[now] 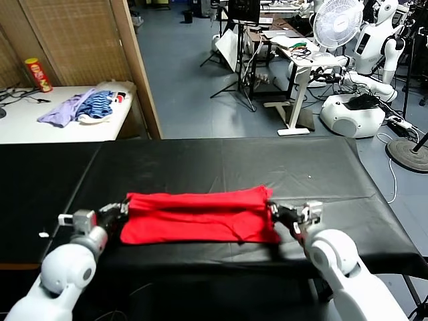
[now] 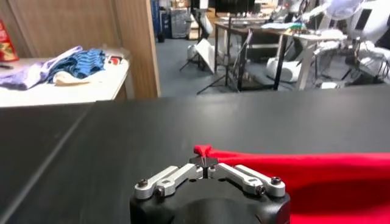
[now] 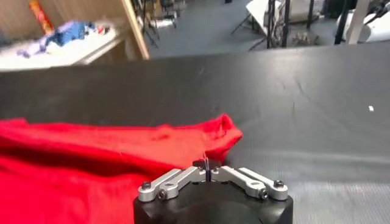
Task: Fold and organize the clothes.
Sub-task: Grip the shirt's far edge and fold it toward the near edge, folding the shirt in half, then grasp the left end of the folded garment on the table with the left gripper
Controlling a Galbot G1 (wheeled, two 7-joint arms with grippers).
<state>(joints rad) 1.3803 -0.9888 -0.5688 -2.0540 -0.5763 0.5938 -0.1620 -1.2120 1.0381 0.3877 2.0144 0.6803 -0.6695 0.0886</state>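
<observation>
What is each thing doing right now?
red T-shirt, folded into a flat band on the black table.
left gripper, shut, pinching the shirt's corner.
right gripper, shut, at the shirt's other end.
heap of clothes, crumpled on the white side table.

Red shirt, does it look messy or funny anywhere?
A little. The shirt lies folded into a long band on the table, but its right end is bunched and wrinkled, not a straight edge.

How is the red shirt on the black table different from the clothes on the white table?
The red T-shirt lies folded flat in a neat band; the lilac and blue-striped clothes sit in a crumpled heap. The T-shirt is one plain colour; the heap mixes colours. A gripper sits at each end of the T-shirt; none is near the heap.
</observation>
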